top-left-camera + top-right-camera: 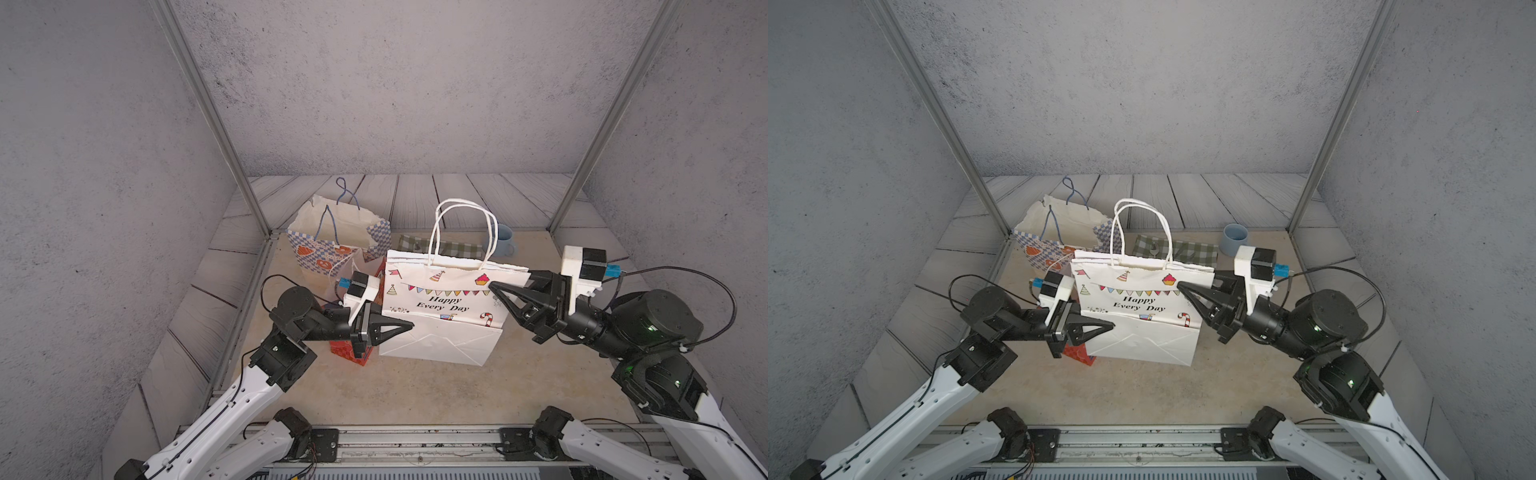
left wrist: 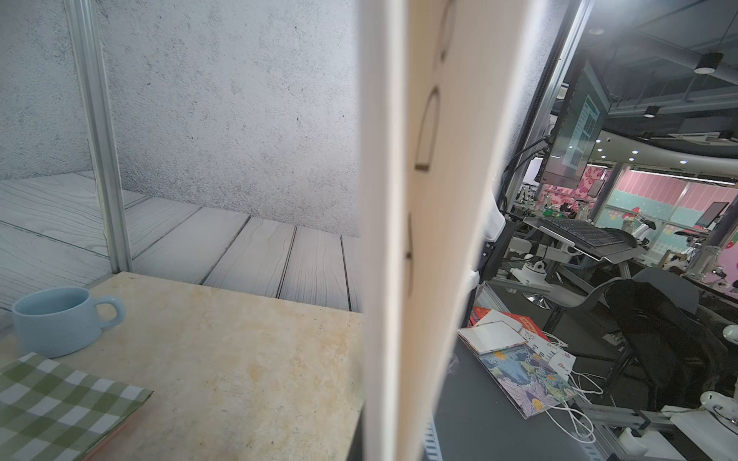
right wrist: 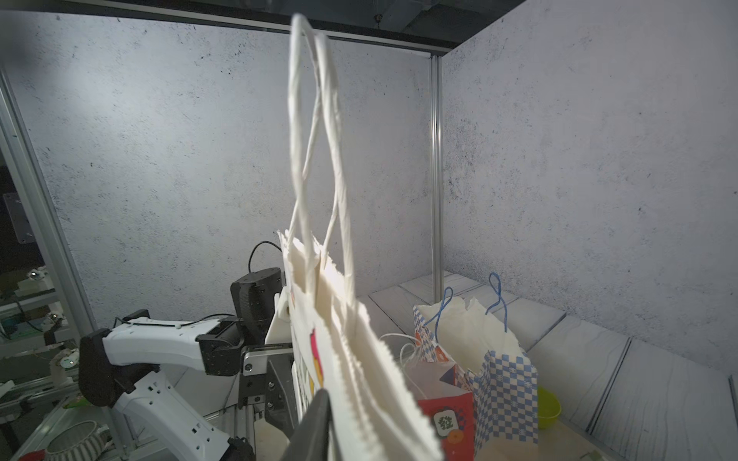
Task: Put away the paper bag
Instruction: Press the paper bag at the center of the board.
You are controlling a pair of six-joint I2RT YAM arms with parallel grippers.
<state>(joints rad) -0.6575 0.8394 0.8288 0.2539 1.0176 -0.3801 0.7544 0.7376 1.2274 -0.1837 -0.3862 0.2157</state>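
On the beige stone-look table (image 1: 415, 395), a torn blue-checked paper bag (image 1: 332, 249) fills the back left corner, with a red printed bag (image 1: 343, 352) before it. The left gripper (image 1: 409, 324) pinches the crisp white paper bag (image 1: 440, 332), which stands upright mid-table, and the right gripper (image 1: 492, 286) is closing on its opposite edge. Behind lie a green gingham cloth (image 1: 415, 243) and a pale blue mug (image 1: 505, 239).

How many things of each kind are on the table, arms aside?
Bags: 3 (white bag, check bag, red bag)
Mug: 1
Green mat: 1
Bowl: 1, seen only in the right wrist view
Total: 6
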